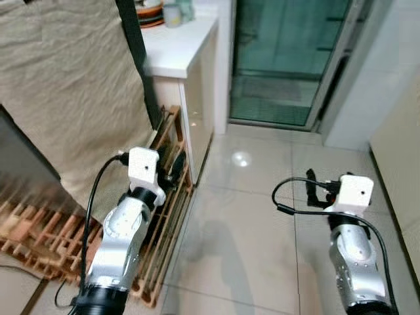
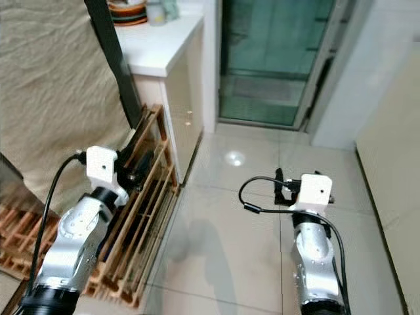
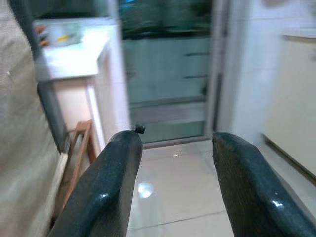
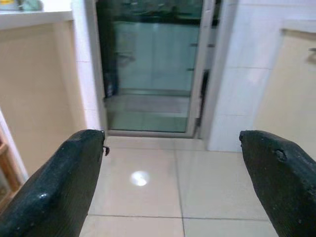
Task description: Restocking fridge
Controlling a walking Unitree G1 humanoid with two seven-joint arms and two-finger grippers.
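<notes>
Both silver arms are raised in front of the body over a glossy tiled floor (image 1: pixel 262 216).

Left gripper (image 3: pixel 173 182): fingers spread apart, nothing between them. In the head view it sits above the edge of a wooden slatted rack (image 1: pixel 167 216), pointing forward.

Right gripper (image 4: pixel 173 187): fingers spread wide, nothing held. It hangs over bare tile, well apart from the left gripper, a black cable (image 1: pixel 295 209) looping beside its wrist.

To the robot's left, the rack stands upright on the floor. A large object draped in a beige cloth (image 1: pixel 65 92) stands beside it; a dark grey panel shows below the cloth at the far left edge. Whether this covered object is the fridge cannot be told. A black strip (image 1: pixel 139 59) runs down the cloth's right side.

Just beyond the rack stands a cream cabinet with a white countertop (image 1: pixel 180 46). At its far end rest stacked dishes (image 1: pixel 149 13) and a pale cup (image 1: pixel 173 13).

Farthest ahead, a sliding glass door (image 1: pixel 289 52) in a metal frame, greenish behind the glass. White tiled wall (image 1: pixel 377 72) to its right; a cream panel (image 1: pixel 400 151) along the right edge.
</notes>
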